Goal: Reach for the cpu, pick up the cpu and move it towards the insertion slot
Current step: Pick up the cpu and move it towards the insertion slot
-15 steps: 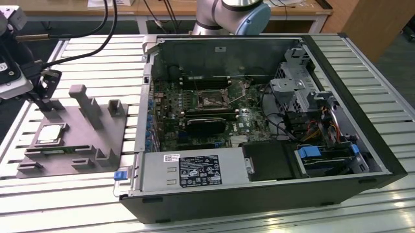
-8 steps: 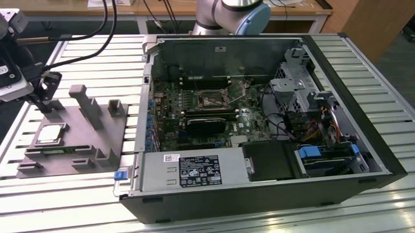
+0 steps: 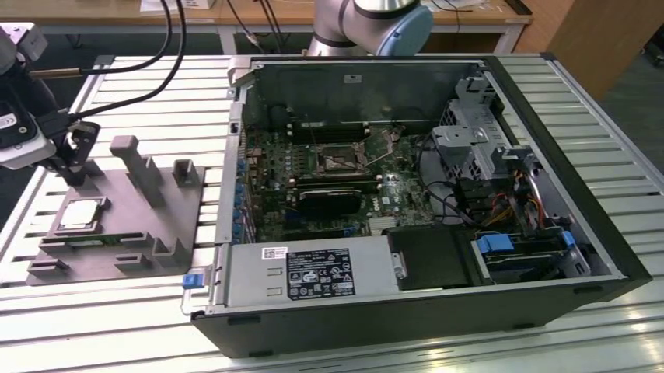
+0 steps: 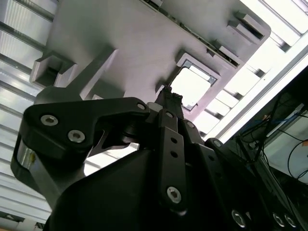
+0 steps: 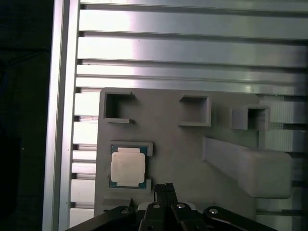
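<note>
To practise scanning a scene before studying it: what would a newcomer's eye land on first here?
The open computer case dominates the exterior view, its green motherboard bared, the insertion slot near its middle. At that view's left the shiny cpu lies in a recess of a grey fixture plate, and the dark gripper hangs close beside it, holding nothing.

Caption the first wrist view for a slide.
The hand hovers over the grey fixture, near the cpu lying in its recess, not yet grasped.
</note>
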Controlling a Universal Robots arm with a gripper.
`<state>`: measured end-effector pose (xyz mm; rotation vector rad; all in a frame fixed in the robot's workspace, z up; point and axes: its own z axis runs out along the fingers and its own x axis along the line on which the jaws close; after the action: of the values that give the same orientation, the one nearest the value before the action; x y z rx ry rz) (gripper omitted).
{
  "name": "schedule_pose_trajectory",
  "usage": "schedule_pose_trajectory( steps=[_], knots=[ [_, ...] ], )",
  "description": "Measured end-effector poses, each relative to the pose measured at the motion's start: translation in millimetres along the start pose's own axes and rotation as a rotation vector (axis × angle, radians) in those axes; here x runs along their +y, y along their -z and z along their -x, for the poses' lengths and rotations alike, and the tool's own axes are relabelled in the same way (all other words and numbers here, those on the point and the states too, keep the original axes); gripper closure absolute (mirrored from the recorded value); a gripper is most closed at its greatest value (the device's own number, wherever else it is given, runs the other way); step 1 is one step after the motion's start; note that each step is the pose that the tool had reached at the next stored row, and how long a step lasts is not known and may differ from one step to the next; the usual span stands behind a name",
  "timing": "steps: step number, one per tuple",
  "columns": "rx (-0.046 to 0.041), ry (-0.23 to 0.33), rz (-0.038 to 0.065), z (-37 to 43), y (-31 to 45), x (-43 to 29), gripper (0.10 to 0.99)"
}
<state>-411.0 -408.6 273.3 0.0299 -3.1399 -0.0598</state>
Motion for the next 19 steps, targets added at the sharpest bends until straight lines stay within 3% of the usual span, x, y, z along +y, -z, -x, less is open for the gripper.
schedule_pose_trajectory(
  steps=[19],
  knots=[
    [-0.0002, 0.000, 0.000, -14.1, -19.9, -0.5, 0.980]
  ],
)
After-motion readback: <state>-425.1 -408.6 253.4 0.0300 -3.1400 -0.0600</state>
